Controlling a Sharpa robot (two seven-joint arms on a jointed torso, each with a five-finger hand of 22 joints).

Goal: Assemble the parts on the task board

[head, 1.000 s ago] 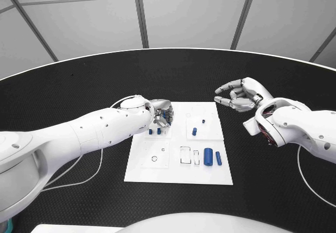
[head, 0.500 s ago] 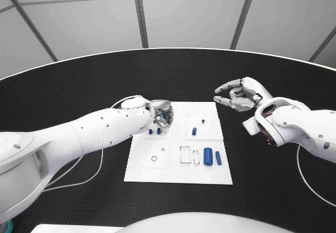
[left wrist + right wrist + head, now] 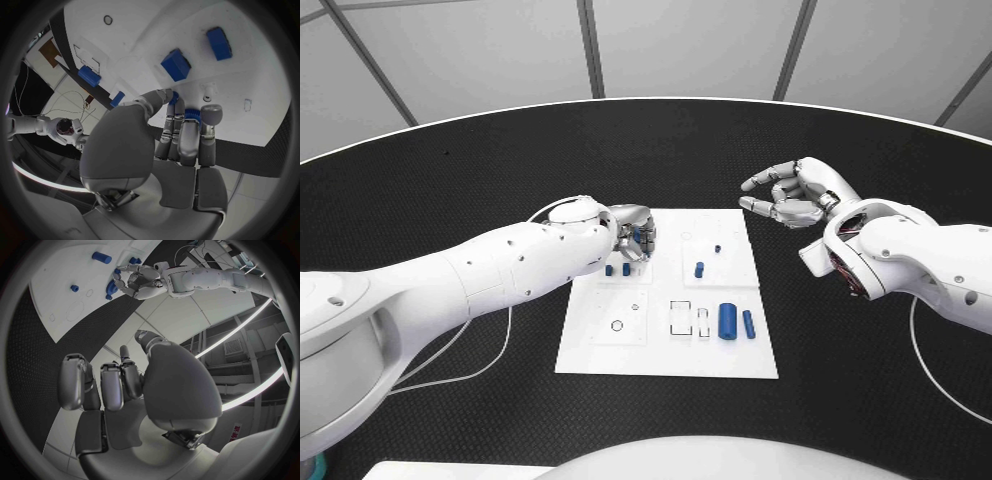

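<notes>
The white task board [image 3: 668, 345] lies in the middle of the black table. My left hand [image 3: 635, 233] hovers over its far left part, fingers curled around a small blue part [image 3: 192, 115]; the right wrist view shows this hand [image 3: 140, 282] too. Two short blue parts [image 3: 617, 269] stand just below it on the board. Another blue part [image 3: 700, 269] sits mid-board, and two long blue parts [image 3: 737, 322] lie at the near right. My right hand [image 3: 790, 196] hangs above the table off the board's far right corner, fingers curled in on nothing.
Empty slots and outlines [image 3: 681, 318] mark the board's near half. Black table [image 3: 473, 160] spreads all round the board, with a white rim at the back. A thin white cable [image 3: 488, 350] trails along my left arm.
The right hand's fingers have not shifted. The left hand stays over the board's far left part with the blue part in it.
</notes>
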